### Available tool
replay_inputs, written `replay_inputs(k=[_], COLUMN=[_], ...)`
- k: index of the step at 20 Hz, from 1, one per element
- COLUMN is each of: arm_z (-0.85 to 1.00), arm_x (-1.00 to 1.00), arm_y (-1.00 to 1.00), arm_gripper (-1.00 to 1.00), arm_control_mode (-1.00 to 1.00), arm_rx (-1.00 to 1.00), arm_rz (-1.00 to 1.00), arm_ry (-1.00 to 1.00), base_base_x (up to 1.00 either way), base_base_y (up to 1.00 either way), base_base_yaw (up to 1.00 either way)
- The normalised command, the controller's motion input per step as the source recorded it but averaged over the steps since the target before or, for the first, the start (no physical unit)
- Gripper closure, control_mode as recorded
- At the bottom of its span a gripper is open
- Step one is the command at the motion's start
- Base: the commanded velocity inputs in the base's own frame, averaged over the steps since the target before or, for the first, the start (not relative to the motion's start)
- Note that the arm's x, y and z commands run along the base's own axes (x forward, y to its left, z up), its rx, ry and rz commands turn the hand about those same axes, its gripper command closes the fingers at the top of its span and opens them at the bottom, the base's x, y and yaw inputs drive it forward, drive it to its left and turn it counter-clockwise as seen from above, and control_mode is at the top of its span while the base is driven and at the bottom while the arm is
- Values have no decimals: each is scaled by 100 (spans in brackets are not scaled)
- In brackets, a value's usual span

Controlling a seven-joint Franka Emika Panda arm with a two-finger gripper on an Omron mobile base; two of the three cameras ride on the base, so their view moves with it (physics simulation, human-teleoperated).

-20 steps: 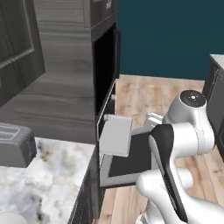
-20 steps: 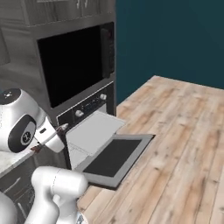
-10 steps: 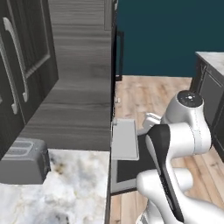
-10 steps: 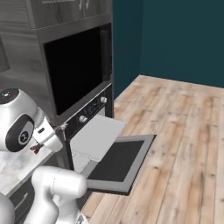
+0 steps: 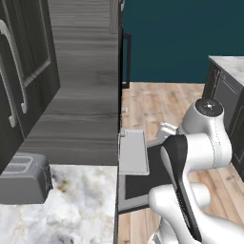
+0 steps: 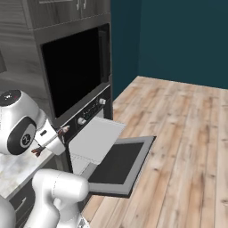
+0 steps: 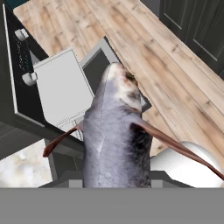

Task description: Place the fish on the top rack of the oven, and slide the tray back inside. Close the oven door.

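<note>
Fish (image 7: 116, 140) pinched in gripper (image 7: 116, 186), carried toward pulled-out tray (image 7: 61, 87). Next: lower fish onto tray middle.

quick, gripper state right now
Gripper: shut on the fish, held beside the tray pulled out of the oven.

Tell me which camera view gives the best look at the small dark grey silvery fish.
The hand view: the small dark grey silvery fish fills its centre, held in the gripper, beside the pulled-out light grey tray. In the right base view only its reddish tips poke out beside the arm. In the left base view the arm hides it.
</note>
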Motion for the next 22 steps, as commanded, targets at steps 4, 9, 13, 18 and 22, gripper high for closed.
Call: replay_inputs(k=[4, 9, 13, 18, 22], arm_z=[0, 0, 0, 0, 0], arm_x=[0, 0, 0, 0, 0], arm_y=[0, 0, 0, 0, 0], arm_gripper=[100, 100, 100, 100, 100], arm_control_mode=[100, 100, 100, 100, 100], arm_rx=[0, 0, 0, 0, 0], arm_rz=[0, 0, 0, 0, 0], arm_ry=[0, 0, 0, 0, 0], base_base_x=[15, 12, 14, 13, 6], base_base_y=[-12, -25, -28, -38, -62], base_base_yaw=[0, 0, 0, 0, 0])
